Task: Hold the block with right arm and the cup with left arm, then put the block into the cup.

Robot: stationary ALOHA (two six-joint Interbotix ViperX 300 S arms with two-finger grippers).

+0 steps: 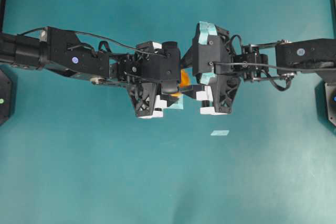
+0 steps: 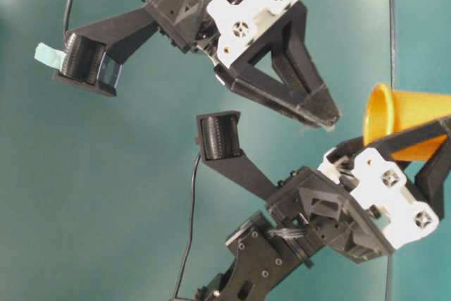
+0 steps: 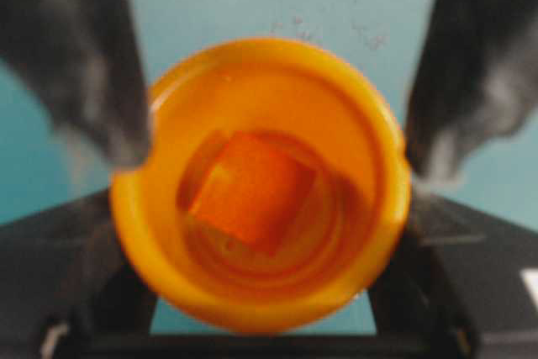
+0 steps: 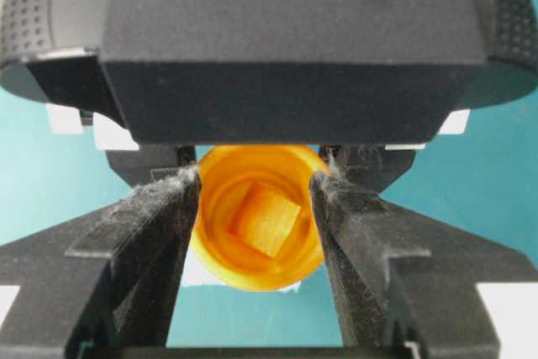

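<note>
The yellow-orange cup [image 3: 261,81] is up off the table, and my left gripper [image 3: 273,157] is shut on it, one dark finger on each side of its rim. The small orange block [image 3: 252,191] lies tilted on the cup's bottom. In the right wrist view my right gripper [image 4: 256,178] stands open and empty just above the cup [image 4: 218,233], and the block [image 4: 267,220] shows inside it between the fingers. From table level the cup [image 2: 405,114] lies tipped, its mouth toward the right gripper's fingertips [image 2: 324,114]. From overhead only a sliver of the cup [image 1: 184,78] shows between the two arms.
A pale tape strip [image 1: 220,132] lies on the teal table below the right arm [image 1: 304,53]. A pale tape square [image 1: 176,105] sits under the left arm's [image 1: 79,59] gripper. Black arm bases [image 1: 5,98] stand at both side edges.
</note>
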